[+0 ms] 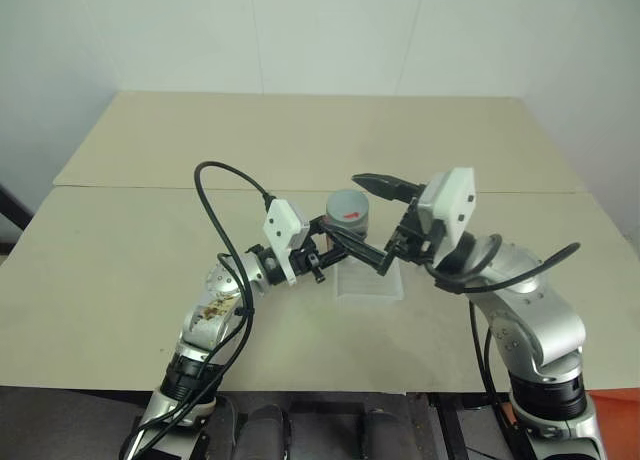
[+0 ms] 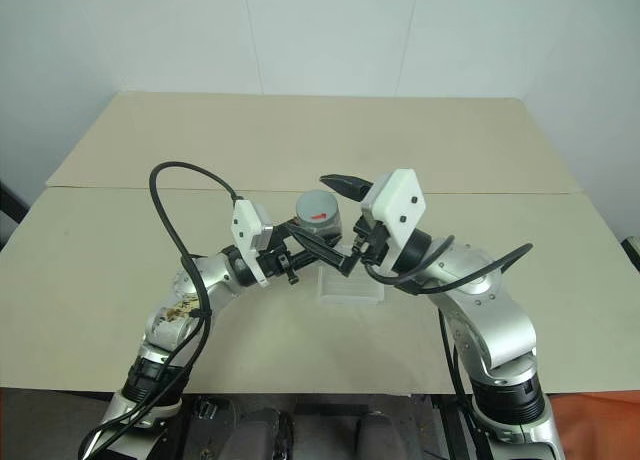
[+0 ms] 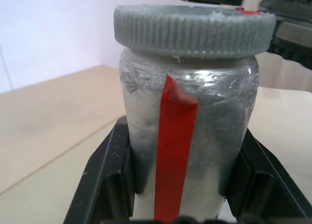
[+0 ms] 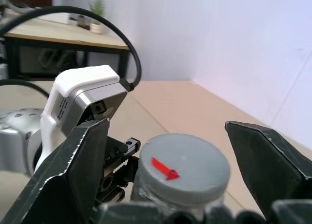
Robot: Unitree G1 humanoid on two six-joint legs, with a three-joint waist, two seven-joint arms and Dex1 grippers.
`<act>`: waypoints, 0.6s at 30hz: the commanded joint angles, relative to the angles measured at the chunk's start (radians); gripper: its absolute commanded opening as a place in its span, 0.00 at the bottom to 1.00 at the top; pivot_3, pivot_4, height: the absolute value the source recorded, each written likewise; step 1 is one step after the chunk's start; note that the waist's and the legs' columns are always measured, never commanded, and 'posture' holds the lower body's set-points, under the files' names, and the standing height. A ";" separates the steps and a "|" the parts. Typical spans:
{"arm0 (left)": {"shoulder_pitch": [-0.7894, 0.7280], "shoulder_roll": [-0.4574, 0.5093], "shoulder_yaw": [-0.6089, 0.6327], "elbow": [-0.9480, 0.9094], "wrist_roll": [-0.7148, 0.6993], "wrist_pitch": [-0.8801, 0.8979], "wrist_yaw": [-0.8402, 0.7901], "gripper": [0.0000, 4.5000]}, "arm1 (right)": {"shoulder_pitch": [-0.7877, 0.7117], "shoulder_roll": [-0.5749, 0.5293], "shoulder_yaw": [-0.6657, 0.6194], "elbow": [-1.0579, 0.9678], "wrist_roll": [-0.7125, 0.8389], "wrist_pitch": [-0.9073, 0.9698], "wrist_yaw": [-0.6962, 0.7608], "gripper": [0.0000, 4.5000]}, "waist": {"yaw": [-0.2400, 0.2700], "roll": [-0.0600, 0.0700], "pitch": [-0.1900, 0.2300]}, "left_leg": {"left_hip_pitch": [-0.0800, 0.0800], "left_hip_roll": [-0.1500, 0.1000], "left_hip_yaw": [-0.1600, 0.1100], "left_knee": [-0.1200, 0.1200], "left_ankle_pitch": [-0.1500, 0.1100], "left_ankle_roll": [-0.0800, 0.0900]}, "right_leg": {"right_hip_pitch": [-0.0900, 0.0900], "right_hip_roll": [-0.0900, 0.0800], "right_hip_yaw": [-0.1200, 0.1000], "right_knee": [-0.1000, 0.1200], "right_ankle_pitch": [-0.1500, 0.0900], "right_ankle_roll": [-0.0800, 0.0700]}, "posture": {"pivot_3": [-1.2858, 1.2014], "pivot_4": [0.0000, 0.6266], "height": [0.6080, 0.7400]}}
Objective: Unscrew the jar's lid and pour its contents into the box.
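Observation:
My left gripper [image 3: 183, 185] is shut on the jar [image 3: 204, 121], a cloudy clear cylinder with a red vertical stripe, and holds it upright above the table. The grey ribbed lid [image 3: 192, 29] with a small red mark sits on top of the jar [image 1: 349, 223]. The right gripper [image 4: 170, 170] is open, and its black fingers [image 4: 73, 175] stand wide on either side of the lid [image 4: 183, 168] without touching it. Just in front of and below the jar, the box [image 1: 372, 285], a shallow translucent tray, lies on the table. The contents are hidden behind the jar's cloudy wall.
The beige table [image 1: 300, 140] stretches wide behind and to both sides of the arms, with a seam running across it. A black cable [image 1: 215, 210] loops up from the left arm. A white wall stands behind the table.

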 commanded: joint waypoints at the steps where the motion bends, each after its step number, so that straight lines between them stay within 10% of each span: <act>1: -0.028 -0.014 0.014 -0.002 0.006 -0.034 0.020 0.44 | -0.005 0.016 0.007 -0.057 -0.034 0.039 -0.084 0.99 | 0.000 0.000 0.000 | 0.000 0.000 0.000 0.000 0.000 0.000 | 0.000 0.000 0.000 0.000 0.000 0.000 | 0.52 0.24 1.00; 15: -0.005 -0.008 0.011 0.003 0.022 -0.064 0.026 0.44 | 0.010 0.011 0.007 -0.069 -0.041 0.098 -0.126 0.99 | -0.002 0.000 0.000 | 0.000 0.000 0.000 0.000 0.000 0.000 | 0.000 0.000 0.000 0.000 0.000 0.000 | 0.52 0.24 1.00; 18: -0.002 -0.010 0.009 -0.002 0.022 -0.062 0.029 0.44 | 0.009 0.008 0.011 -0.070 -0.053 0.089 -0.128 0.77 | -0.002 0.000 0.000 | 0.000 0.000 0.000 0.000 0.000 0.000 | 0.000 0.000 0.000 0.000 0.000 0.000 | 0.52 0.24 1.00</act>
